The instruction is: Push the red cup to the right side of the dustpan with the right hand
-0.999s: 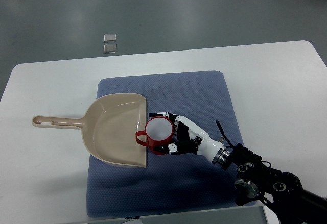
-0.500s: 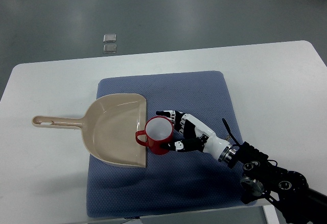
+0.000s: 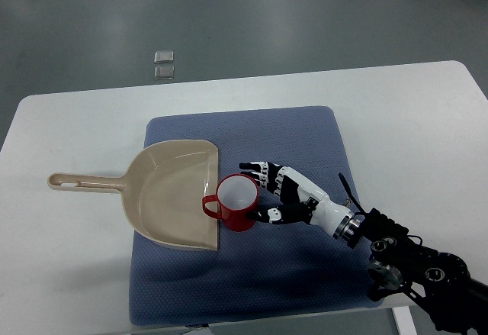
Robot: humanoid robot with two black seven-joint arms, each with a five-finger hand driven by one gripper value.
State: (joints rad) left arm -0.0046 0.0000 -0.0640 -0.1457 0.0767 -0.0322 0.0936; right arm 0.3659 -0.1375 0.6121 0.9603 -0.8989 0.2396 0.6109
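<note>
A red cup (image 3: 235,202) with a white inside stands upright on the blue mat (image 3: 252,274), touching the dustpan's right edge, its handle pointing left over that edge. The beige dustpan (image 3: 164,192) lies flat with its long handle reaching left onto the white table. My right hand (image 3: 268,190) comes in from the lower right and sits just right of the cup. Its fingers are spread and hold nothing, with the fingertips (image 3: 246,166) and thumb close beside the cup's right wall. The left arm does not show.
The white table (image 3: 412,121) carries the blue mat in its middle. Two small grey squares (image 3: 164,63) lie on the floor beyond the far edge. My right forearm (image 3: 412,262) crosses the table's lower right corner.
My right hand has drawn back to the right, away from the cup, and its fingers no longer wrap around the cup. The cup stays about where it was.
</note>
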